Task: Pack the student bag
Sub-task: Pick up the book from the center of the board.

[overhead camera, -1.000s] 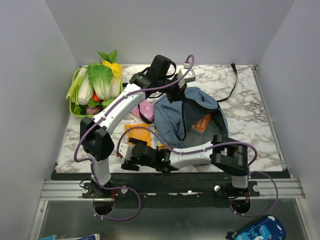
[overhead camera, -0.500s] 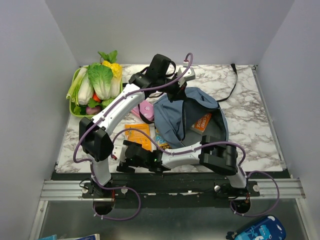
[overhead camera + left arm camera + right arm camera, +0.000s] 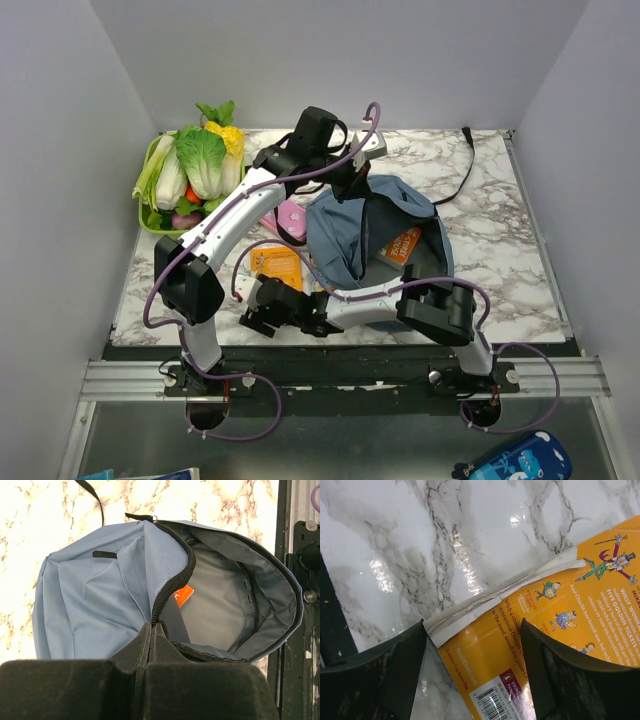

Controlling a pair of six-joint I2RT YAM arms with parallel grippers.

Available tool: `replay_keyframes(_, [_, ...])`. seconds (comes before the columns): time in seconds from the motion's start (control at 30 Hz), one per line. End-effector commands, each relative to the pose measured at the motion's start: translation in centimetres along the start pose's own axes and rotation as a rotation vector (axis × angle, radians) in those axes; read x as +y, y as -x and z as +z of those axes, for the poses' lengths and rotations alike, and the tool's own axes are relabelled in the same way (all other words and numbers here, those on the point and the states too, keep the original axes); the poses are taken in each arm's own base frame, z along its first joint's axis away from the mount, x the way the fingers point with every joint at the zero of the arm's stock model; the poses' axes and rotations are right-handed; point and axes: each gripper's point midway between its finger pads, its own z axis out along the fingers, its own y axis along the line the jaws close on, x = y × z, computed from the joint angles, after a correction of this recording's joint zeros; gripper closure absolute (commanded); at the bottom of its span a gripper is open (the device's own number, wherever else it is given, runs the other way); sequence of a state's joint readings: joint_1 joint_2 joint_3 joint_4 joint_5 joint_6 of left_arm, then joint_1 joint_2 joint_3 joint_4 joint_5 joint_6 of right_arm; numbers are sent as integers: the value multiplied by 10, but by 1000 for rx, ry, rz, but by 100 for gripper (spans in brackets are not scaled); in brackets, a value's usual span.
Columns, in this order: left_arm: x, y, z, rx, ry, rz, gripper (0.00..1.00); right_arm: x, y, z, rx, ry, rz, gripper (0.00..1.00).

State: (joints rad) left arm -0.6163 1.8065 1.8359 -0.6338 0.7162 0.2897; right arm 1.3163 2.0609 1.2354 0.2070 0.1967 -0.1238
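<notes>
- Seeing a marble table [image 3: 500, 200] boxed by pale walls [image 3: 60, 150], student bag [image 3: 340, 230] mid-table, mouth open.
- My left gripper [image 3: 152, 626] clamps its zipper edge.
- My right gripper [image 3: 472, 630] gapes over an orange book [image 3: 560, 625].

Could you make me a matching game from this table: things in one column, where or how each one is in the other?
Things
1. student bag
2. orange paperback
3. vegetable basket
4. left tool

Places or states
A. far left corner of the table
B. lying flat, one corner between the fingers of the open right tool
C. unzipped, mouth gaping
D. shut on a zipper edge

Pairs: 1-C, 2-B, 3-A, 4-D
</notes>
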Motion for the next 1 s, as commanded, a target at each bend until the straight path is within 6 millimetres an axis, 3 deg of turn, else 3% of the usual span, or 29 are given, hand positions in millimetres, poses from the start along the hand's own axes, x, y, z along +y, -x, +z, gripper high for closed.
replay_keyframes(0.0, [-5, 25, -19, -75, 5, 41, 100, 4, -42, -3, 115, 42, 100, 23])
replay_keyframes(0.13, [-6, 27, -19, -80, 5, 42, 100, 10, -49, -10, 129, 62, 149, 34])
replay_keyframes(0.2, [-5, 27, -19, -80, 6, 42, 100, 12, -53, -13, 138, 67, 164, 46])
replay_keyframes(0.23, [-5, 26, -18, -79, 4, 41, 100, 14, -54, -14, 139, 78, 169, 53])
replay_keyframes(0.27, [-4, 25, -18, -73, 7, 37, 100, 14, -53, -18, 144, 81, 173, 69])
replay_keyframes(0.33, [-3, 24, -17, -71, 8, 35, 100, 12, -54, -21, 152, 68, 183, 86])
replay_keyframes(0.4, [-3, 23, -17, -67, 12, 33, 100, 9, -51, -27, 142, 51, 195, 97])
replay_keyframes(0.7, [3, 23, -13, -69, 28, 18, 100, -31, -12, -59, 36, -109, 177, 99])
replay_keyframes(0.93, [17, 17, -10, -53, 84, 39, 100, -64, 51, -114, -119, -206, 145, 99])
replay_keyframes(0.97, [18, 15, -8, -46, 86, 37, 100, -67, 65, -129, -147, -219, 137, 99])
